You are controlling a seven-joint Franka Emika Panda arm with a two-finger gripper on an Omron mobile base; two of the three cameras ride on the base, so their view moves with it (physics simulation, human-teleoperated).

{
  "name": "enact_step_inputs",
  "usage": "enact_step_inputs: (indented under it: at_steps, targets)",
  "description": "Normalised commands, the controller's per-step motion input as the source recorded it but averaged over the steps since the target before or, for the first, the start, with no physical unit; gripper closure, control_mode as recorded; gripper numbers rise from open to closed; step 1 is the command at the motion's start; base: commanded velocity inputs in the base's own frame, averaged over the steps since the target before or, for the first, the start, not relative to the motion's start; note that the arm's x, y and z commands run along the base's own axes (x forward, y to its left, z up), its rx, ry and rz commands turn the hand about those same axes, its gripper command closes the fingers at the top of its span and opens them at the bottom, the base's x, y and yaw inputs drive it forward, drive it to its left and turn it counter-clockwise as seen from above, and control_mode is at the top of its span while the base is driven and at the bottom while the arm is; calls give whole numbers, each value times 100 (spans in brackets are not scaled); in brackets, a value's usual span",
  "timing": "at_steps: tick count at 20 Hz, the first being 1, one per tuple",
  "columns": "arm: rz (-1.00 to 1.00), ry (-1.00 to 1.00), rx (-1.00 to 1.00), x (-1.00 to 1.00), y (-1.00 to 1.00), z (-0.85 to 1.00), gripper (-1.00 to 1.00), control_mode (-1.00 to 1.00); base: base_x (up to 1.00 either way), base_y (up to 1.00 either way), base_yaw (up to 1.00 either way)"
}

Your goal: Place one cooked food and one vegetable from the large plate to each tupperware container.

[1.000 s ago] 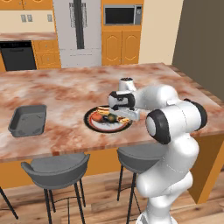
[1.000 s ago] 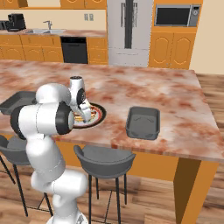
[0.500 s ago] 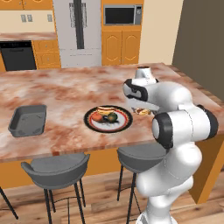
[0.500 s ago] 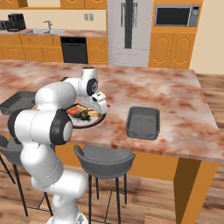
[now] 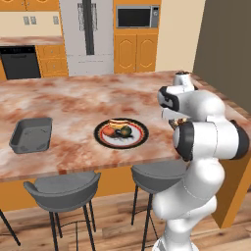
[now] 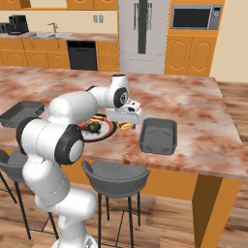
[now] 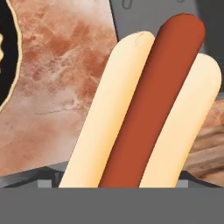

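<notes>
The claw (image 6: 127,126) has swung off the large plate (image 6: 107,133) — gripping a hot dog (image 7: 148,109) beside a tupperware container (image 6: 158,135).

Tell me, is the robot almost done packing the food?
Not yet. Both trays look empty. The gripper holds a hot dog between the plate and the right tray. Left: drop it in, add a vegetable, then fill the other tray.
</notes>
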Motion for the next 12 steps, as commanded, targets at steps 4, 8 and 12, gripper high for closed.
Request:
enact_step_inputs:
  at_steps: [4, 8, 12]
  targets:
    - [37, 1, 0, 1, -100, 1, 100, -100, 0, 0, 0]
    - [40, 5, 0, 14, -90, 0, 100, -100, 0, 0, 0]
    - [34, 11, 0, 34, -57, 0, 100, -100, 0, 0, 0]
